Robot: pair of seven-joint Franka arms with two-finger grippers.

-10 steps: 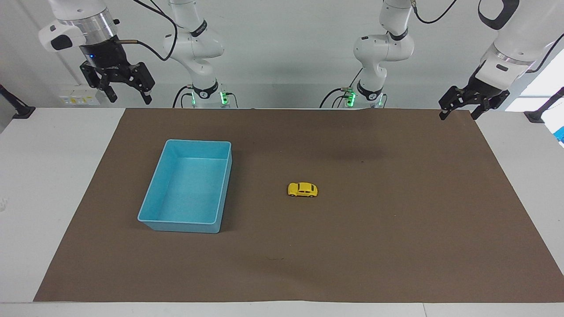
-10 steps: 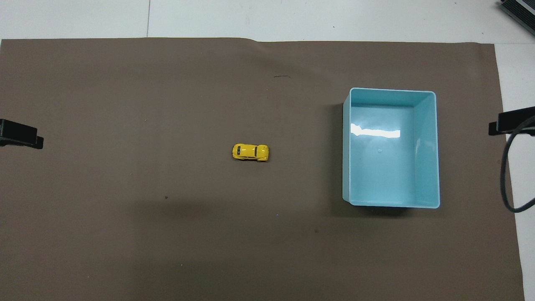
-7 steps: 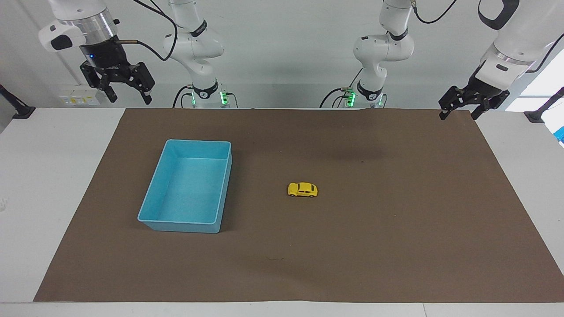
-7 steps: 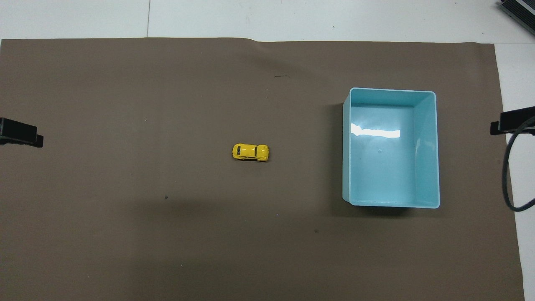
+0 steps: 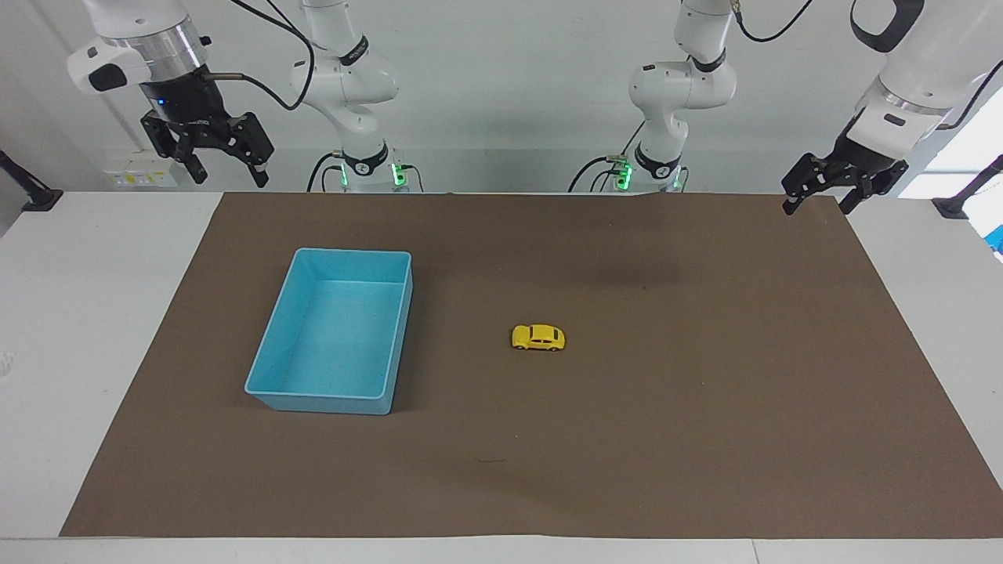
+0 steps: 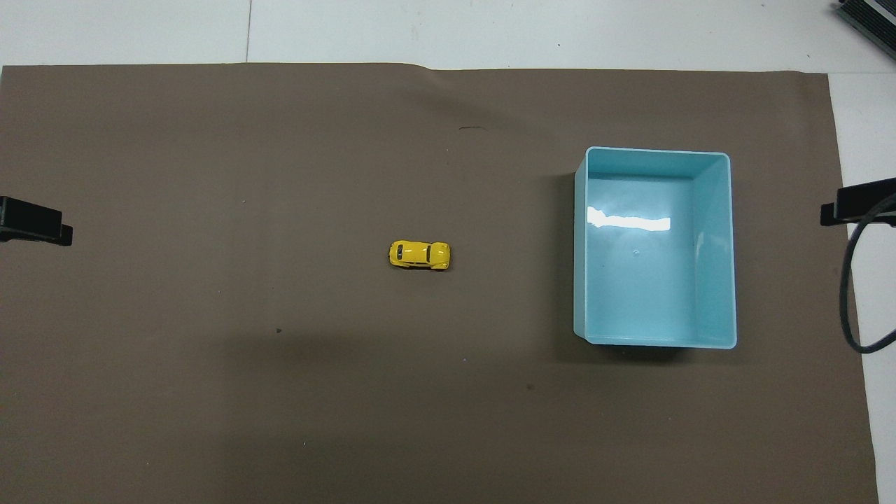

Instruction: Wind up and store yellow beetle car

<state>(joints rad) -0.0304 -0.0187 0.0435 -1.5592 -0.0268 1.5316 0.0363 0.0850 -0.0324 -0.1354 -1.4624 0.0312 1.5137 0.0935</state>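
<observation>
The yellow beetle car (image 5: 538,338) (image 6: 419,255) stands on its wheels near the middle of the brown mat, side-on to the robots. The empty blue tray (image 5: 317,406) (image 6: 732,245) sits on the mat toward the right arm's end. My right gripper (image 5: 229,174) hangs open and high by the middle of the mat's side edge at that end, holding nothing. My left gripper (image 5: 816,205) hangs open by the middle of the mat's side edge at the left arm's end, also holding nothing. In the overhead view only a tip of the left gripper (image 6: 35,222) and of the right gripper (image 6: 857,203) shows at the side edges.
The brown mat (image 5: 627,439) covers most of the white table (image 5: 78,313). A dark cable loop (image 6: 850,294) hangs by the right gripper past the tray. The mat has a slight ridge (image 6: 420,67) along its edge farthest from the robots.
The right gripper has not moved. The car, the tray and the left gripper have stayed where they were.
</observation>
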